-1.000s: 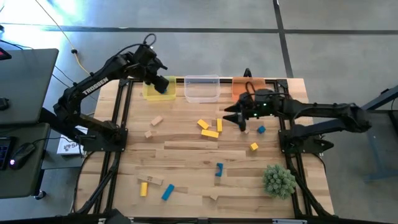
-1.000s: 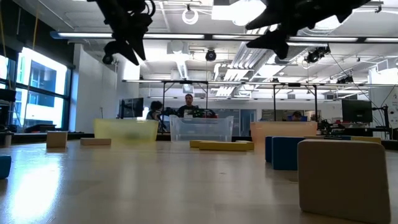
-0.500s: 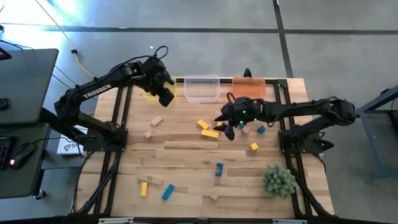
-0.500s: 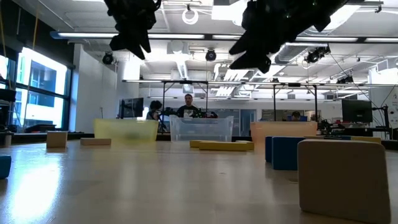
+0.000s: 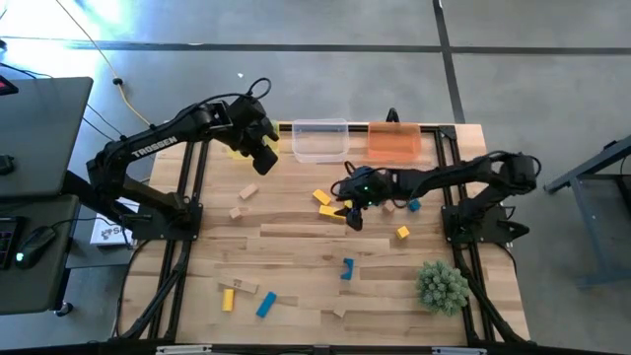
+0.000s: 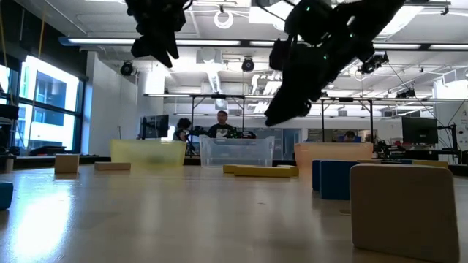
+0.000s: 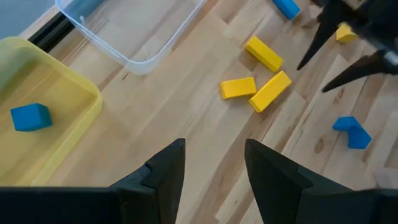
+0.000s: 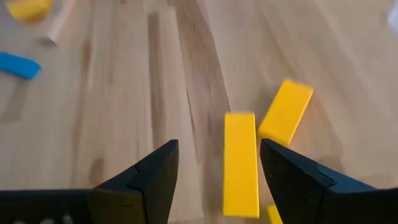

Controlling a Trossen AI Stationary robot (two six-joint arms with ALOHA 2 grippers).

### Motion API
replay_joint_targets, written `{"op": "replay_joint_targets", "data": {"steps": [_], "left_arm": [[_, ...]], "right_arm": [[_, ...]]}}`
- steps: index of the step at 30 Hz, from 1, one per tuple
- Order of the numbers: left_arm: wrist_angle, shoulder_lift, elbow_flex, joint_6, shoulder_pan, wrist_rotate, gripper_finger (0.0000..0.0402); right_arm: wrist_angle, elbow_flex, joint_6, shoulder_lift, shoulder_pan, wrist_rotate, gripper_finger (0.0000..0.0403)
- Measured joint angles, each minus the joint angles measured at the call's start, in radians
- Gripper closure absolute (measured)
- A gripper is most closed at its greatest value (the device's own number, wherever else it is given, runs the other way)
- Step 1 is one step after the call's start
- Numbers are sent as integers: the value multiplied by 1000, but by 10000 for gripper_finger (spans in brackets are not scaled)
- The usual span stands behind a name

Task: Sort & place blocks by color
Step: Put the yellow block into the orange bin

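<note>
Three yellow wooden bar blocks [image 5: 332,204] lie clustered mid-table in front of the clear plastic bin [image 5: 319,140]. The right gripper [image 5: 350,210] hangs just above them on its outstretched arm, fingers spread and empty, the longest yellow bar [image 8: 240,163] between them. The left gripper [image 5: 264,158], parted and empty, hovers beside the yellow plastic bin [image 7: 43,127] holding a blue cube [image 7: 30,116].

A pale, planked wooden tabletop [image 5: 296,247] carries three plastic bins along its far edge: a yellow bin [image 5: 235,149], a clear bin [image 5: 319,141] and an orange bin [image 5: 393,141]. A spiky green plant ball [image 5: 441,286] sits near the front right corner. People [image 6: 221,126] sit at desks in the room behind.
</note>
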Motion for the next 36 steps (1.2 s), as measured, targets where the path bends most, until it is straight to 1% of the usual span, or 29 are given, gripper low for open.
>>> {"op": "replay_joint_targets", "data": {"steps": [12,16,19,26,34,36], "left_arm": [[1,0,0,-16,0,-17,245],[1,0,0,-16,0,-17,245],[1,0,0,-15,0,-17,245],[1,0,0,-14,0,-17,245],[1,0,0,-14,0,-17,245],[1,0,0,-14,0,-17,245]], "right_arm": [[22,0,0,133,0,17,187],[46,0,0,160,0,25,187],[48,0,0,176,0,52,187],[57,0,-12,214,11,55,187],[61,0,-26,233,44,140,188],[60,0,-25,233,49,152,194]]}}
